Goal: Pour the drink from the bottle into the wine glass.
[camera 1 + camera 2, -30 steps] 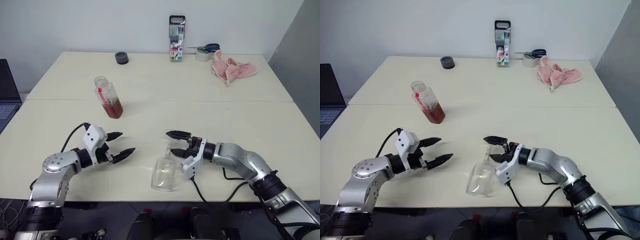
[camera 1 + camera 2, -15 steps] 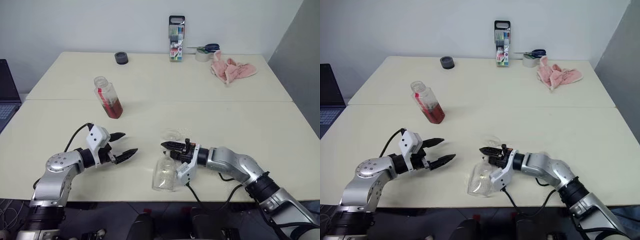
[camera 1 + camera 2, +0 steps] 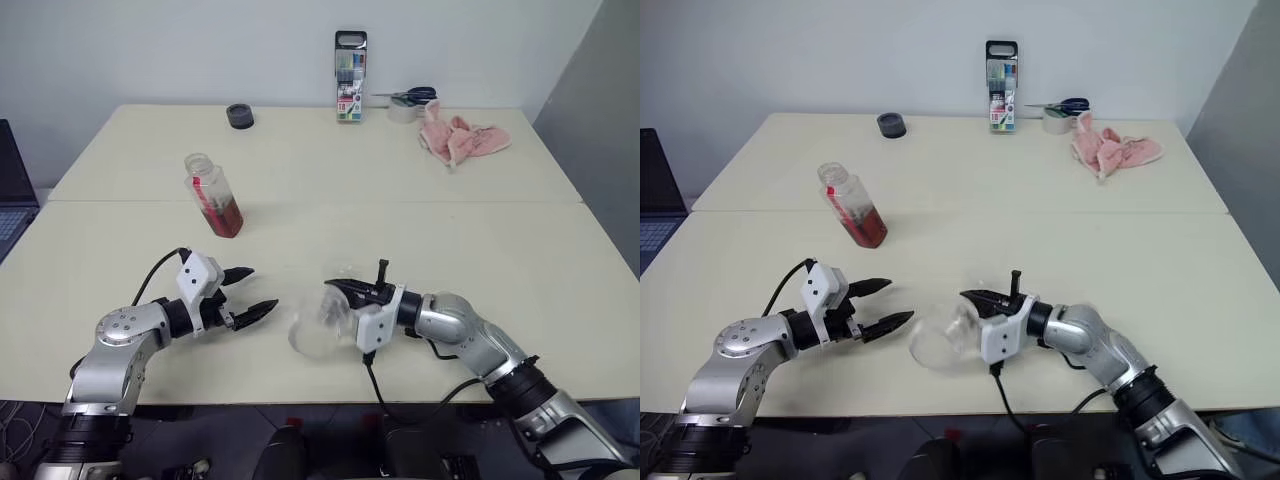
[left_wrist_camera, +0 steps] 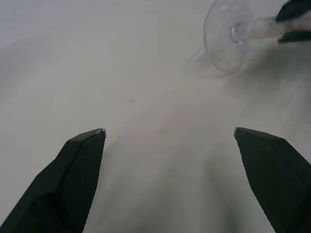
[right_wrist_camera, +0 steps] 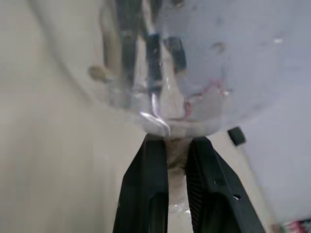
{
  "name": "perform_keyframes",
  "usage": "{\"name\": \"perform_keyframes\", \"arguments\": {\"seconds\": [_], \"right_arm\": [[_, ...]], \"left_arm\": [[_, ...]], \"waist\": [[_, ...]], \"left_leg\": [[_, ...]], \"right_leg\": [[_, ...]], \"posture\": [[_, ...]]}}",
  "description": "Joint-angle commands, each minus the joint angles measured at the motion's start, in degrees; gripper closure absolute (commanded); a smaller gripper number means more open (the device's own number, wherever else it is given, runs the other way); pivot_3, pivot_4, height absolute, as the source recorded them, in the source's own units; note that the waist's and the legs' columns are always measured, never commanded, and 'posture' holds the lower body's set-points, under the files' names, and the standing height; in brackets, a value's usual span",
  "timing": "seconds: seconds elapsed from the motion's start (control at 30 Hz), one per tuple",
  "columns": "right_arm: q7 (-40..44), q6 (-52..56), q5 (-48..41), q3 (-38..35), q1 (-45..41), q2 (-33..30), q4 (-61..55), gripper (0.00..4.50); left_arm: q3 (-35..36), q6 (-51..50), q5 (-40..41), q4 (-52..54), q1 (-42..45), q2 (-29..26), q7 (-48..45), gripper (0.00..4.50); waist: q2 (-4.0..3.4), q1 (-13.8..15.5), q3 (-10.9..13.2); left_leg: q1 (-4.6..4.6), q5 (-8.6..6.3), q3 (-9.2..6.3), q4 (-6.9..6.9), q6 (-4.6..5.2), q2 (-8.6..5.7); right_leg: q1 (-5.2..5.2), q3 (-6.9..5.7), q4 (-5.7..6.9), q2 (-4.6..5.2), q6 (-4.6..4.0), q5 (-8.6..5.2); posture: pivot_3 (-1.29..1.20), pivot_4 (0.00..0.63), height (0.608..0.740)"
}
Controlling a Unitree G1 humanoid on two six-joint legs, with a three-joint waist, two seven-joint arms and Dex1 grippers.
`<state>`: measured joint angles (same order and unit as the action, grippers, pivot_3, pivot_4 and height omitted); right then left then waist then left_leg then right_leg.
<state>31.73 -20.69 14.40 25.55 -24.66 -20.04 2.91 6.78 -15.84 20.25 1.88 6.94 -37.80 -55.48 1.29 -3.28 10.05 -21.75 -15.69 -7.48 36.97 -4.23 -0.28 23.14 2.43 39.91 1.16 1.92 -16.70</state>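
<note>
The bottle [image 3: 213,195] stands upright and uncapped on the left half of the table, with the reddish drink [image 3: 227,218] in its bottom. My right gripper [image 3: 338,290] is shut on the stem of the wine glass [image 3: 315,326]. The glass is held on its side near the table's front, its bowl towards my left gripper. In the right wrist view both fingers [image 5: 150,194] pinch the stem just behind the bowl [image 5: 194,63]. My left gripper [image 3: 258,290] stands open and empty a short way left of the glass, whose bowl [image 4: 226,36] shows beyond its fingers [image 4: 80,165].
At the back of the table stand a marker case [image 3: 351,76], a dark round roll [image 3: 239,115], scissors on a tape roll [image 3: 405,105] and a pink cloth [image 3: 462,138]. A laptop [image 3: 12,190] sits off the left edge. A seam [image 3: 400,203] crosses the table.
My right gripper has shut on the glass stem, rolled and risen a little. The bowl has swung from pointing at the front edge to pointing left. The left gripper has moved slightly to the right.
</note>
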Motion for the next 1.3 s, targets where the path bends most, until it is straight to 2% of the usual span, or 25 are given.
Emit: {"name": "perform_keyframes", "arguments": {"seconds": [0.03, 0.23, 0.43, 0.5, 0.83, 1.3], "right_arm": [[4.5, 14.5, -13.6, -5.2, -2.6, 4.5, -3.9, 4.29], [3.8, 24.8, -18.6, -9.4, -10.4, 11.1, 3.2, 4.29], [0.4, 27.5, -18.9, -14.0, -19.5, 14.5, 20.0, 4.29], [0.0, 26.1, -18.1, -14.5, -20.8, 14.7, 22.5, 4.29], [-4.5, 26.4, -19.1, -19.1, -24.3, 16.7, 33.3, 4.30], [-7.6, 22.3, -16.0, -20.2, -24.4, 13.7, 35.4, 4.30]], "left_arm": [[1.5, -0.5, 1.1, 2.6, -0.5, -1.0, 0.4, 0.00], [1.8, -2.0, 1.6, 3.8, -0.5, -1.5, 0.3, 0.00], [3.0, -4.6, 3.4, 7.6, -0.5, -1.3, 1.6, 0.00], [3.3, -5.4, 4.1, 8.4, -0.1, -1.5, 2.2, 0.00], [3.6, -5.1, 3.9, 7.0, 7.0, -2.3, 3.7, 0.00], [1.6, -0.6, 2.9, 0.6, 14.6, -1.5, 1.0, 0.00]], "waist": [[-0.01, 0.0, 0.0], [-0.03, 0.0, 0.0], [-0.05, 0.0, 0.0], [-0.06, 0.1, 0.0], [-0.06, -0.1, 0.0], [-0.07, -0.2, 0.0]], "left_leg": [[0.00, 0.00, -0.02, 0.00, 0.00, 0.01], [-0.01, 0.00, -0.06, -0.01, 0.00, -0.05], [-0.02, 0.00, -0.01, -0.02, 0.00, -0.05], [-0.03, 0.00, -0.02, -0.01, -0.01, -0.06], [-0.05, 0.00, 0.02, -0.04, 0.00, -0.07], [-0.06, 0.00, 0.05, -0.03, -0.01, -0.08]], "right_leg": [[0.00, -0.01, 0.01, -0.02, 0.00, 0.00], [0.02, -0.05, -0.01, 0.00, -0.01, 0.00], [0.06, -0.02, -0.01, 0.01, -0.02, 0.01], [0.07, -0.03, -0.01, 0.01, -0.05, 0.02], [0.10, -0.01, 0.00, 0.02, -0.06, 0.03], [0.11, 0.01, -0.01, 0.02, -0.06, 0.03]], "posture": [[0.00, 0.150, 0.740], [0.00, 0.150, 0.740], [0.00, 0.150, 0.740], [0.00, 0.150, 0.740], [0.00, 0.150, 0.740], [0.00, 0.150, 0.740]]}}
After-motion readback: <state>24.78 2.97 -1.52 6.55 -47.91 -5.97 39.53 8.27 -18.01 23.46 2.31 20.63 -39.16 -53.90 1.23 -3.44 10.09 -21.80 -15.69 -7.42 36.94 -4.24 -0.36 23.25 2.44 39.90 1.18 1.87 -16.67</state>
